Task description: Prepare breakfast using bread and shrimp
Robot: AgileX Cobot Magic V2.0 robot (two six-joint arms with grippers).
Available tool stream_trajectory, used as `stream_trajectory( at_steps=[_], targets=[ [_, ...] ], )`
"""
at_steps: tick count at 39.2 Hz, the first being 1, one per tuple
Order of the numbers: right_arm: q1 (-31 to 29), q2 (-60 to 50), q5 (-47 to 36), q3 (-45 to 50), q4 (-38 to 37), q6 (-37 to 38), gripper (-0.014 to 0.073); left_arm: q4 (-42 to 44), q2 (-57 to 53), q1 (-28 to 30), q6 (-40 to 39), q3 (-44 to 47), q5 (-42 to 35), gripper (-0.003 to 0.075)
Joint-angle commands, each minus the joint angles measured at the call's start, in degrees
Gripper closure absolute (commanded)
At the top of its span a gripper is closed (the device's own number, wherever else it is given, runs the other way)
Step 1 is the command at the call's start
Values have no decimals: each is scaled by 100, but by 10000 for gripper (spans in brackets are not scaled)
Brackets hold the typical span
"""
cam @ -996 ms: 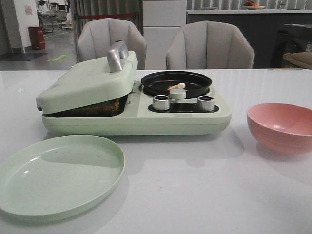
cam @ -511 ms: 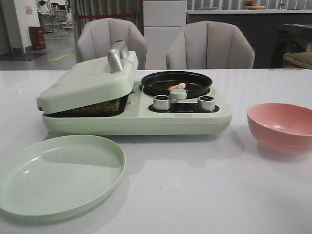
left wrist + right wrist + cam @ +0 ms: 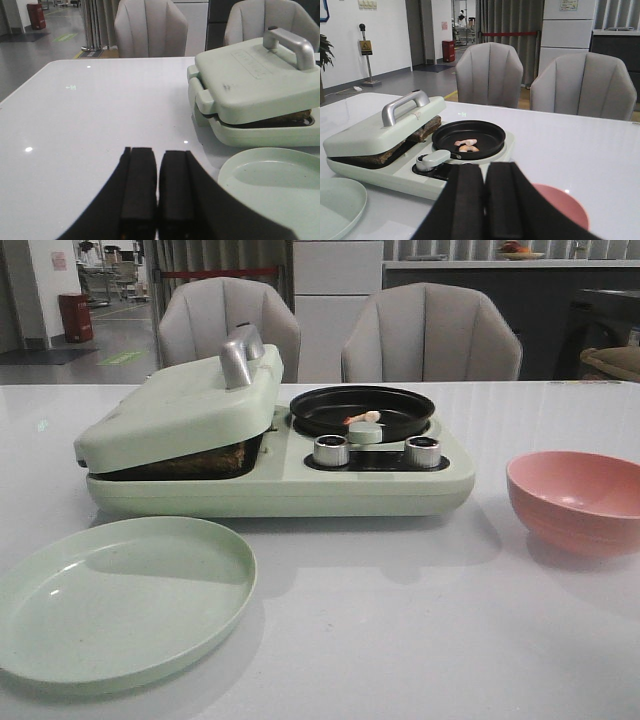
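Breakfast maker (image 3: pixel 280 475) at the centre of the white table (image 3: pixel 400 640). Bread (image 3: pixel 200 460) lies pressed under its tilted lid (image 3: pixel 180 405); the shrimp (image 3: pixel 362 419) rests in the black pan (image 3: pixel 362 410) on its right half. A green plate (image 3: pixel 120 595) sits in front of the maker, a pink bowl (image 3: pixel 578 498) to its right. Left gripper (image 3: pixel 157 190) and right gripper (image 3: pixel 485 200): fingers closed, empty, above the table.

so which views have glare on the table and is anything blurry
Left wrist view: small bright ceiling-light spots dot the white table; the left tool is a dark, soft shape. Front view: bright and clear, soft shadows by the green plate and pink bowl. Right wrist view: the shrimp looks soft.
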Motion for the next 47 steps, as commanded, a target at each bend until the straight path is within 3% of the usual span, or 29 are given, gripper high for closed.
stream_trajectory(
  at_steps=[1,9,47],
  targets=[
    [19,48,-445,-163,-7,-29,451,111,-100,14,-264,66,-863,601],
    [19,48,-445,-163,-7,-29,451,111,-100,14,-323,124,-1171,601],
    [19,48,-445,-163,-7,-29,451,207,-88,-199,-323,124,-1089,601]
  ],
)
